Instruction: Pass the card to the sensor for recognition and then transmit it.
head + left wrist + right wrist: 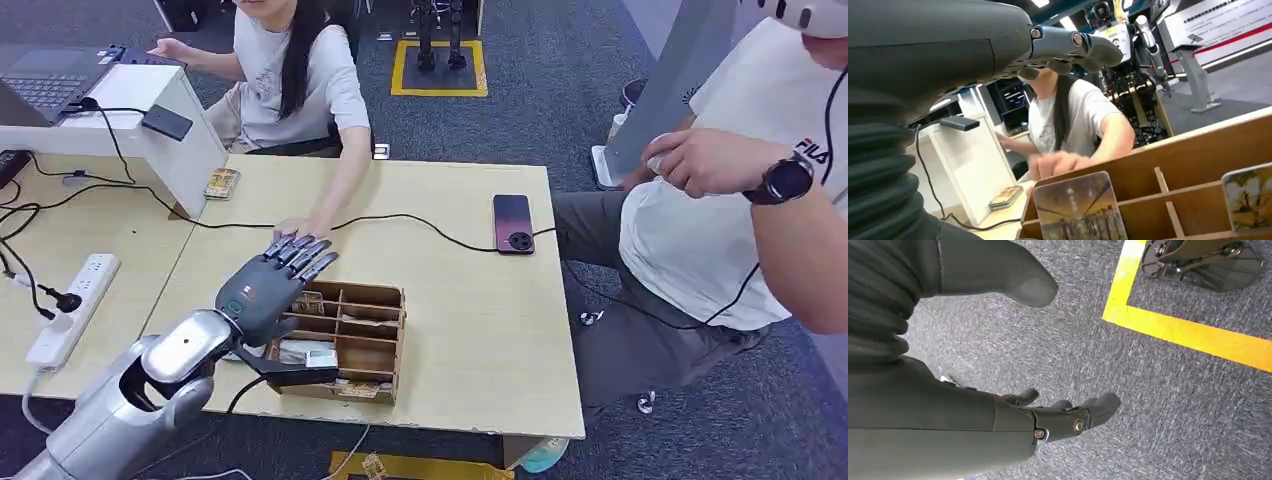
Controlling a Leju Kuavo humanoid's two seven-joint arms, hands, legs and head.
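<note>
Left hand empty, fingers spread flat above the wooden box, poised to pick. Card upright in its slot. Right hand empty, hanging over carpet.

Bare wooden box, glossy cards, matt wooden table, rough carpet

The silver left arm rises from the lower left of the head view, its dark grey left robot hand flat with fingers spread and holding nothing. The right robot hand hangs with fingers apart, empty.
</note>
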